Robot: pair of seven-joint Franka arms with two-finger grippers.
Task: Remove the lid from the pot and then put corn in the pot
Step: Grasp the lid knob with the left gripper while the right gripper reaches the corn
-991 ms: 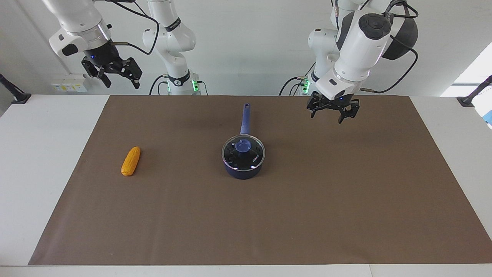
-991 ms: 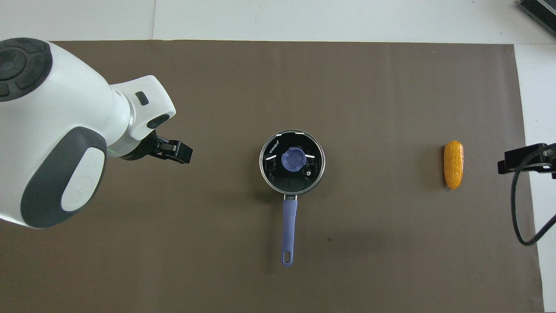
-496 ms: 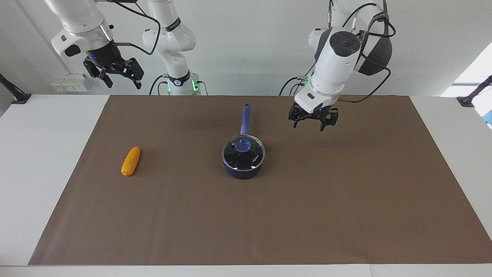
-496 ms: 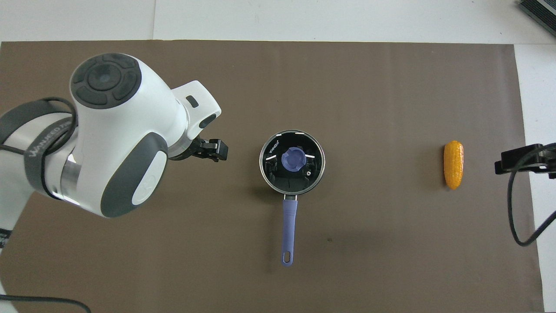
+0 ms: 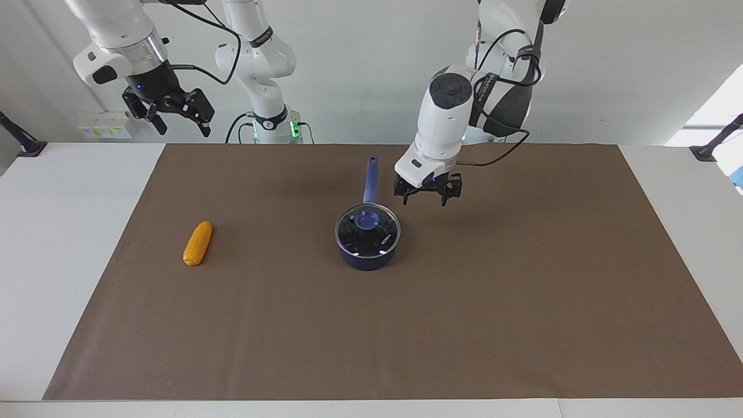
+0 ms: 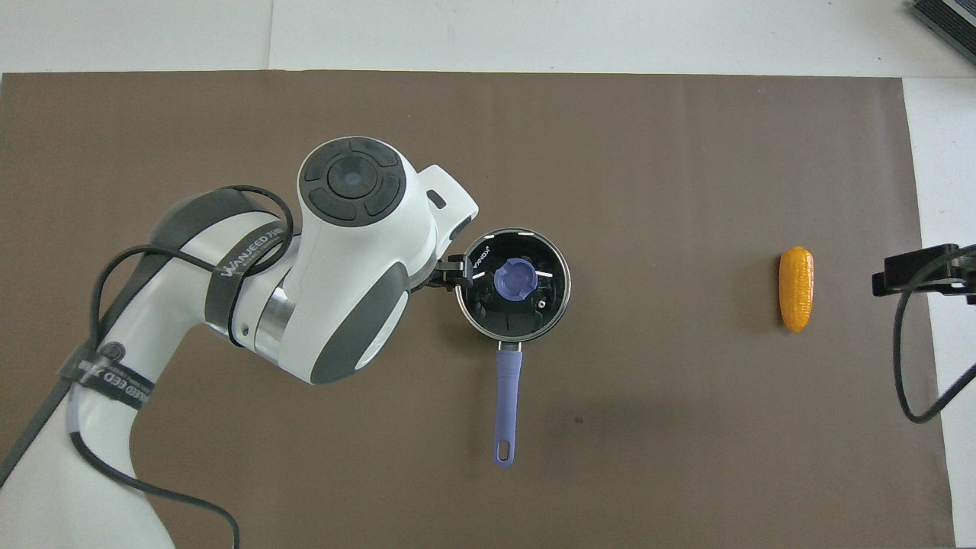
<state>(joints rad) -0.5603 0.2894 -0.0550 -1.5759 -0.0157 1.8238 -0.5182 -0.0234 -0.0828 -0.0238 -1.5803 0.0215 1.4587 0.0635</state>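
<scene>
The dark blue pot (image 5: 367, 261) stands mid-mat, its long handle (image 5: 370, 180) pointing toward the robots. The glass lid (image 5: 367, 223) with its blue knob (image 6: 515, 279) sits on it. My left gripper (image 5: 428, 198) hangs open and empty above the mat just beside the pot, toward the left arm's end, not touching lid or pot. In the overhead view the left arm covers most of that gripper. The yellow-orange corn (image 5: 198, 242) (image 6: 796, 288) lies on the mat toward the right arm's end. My right gripper (image 5: 168, 113) waits open, high above the table's edge near its base.
A brown mat (image 5: 522, 302) covers most of the white table (image 5: 58, 244). A black cable (image 6: 911, 366) loops down from the right gripper beside the corn's end of the mat.
The left arm has swung in from its end of the table toward the pot and lowered a little. The right gripper has barely shifted. Pot, lid and corn have not moved.
</scene>
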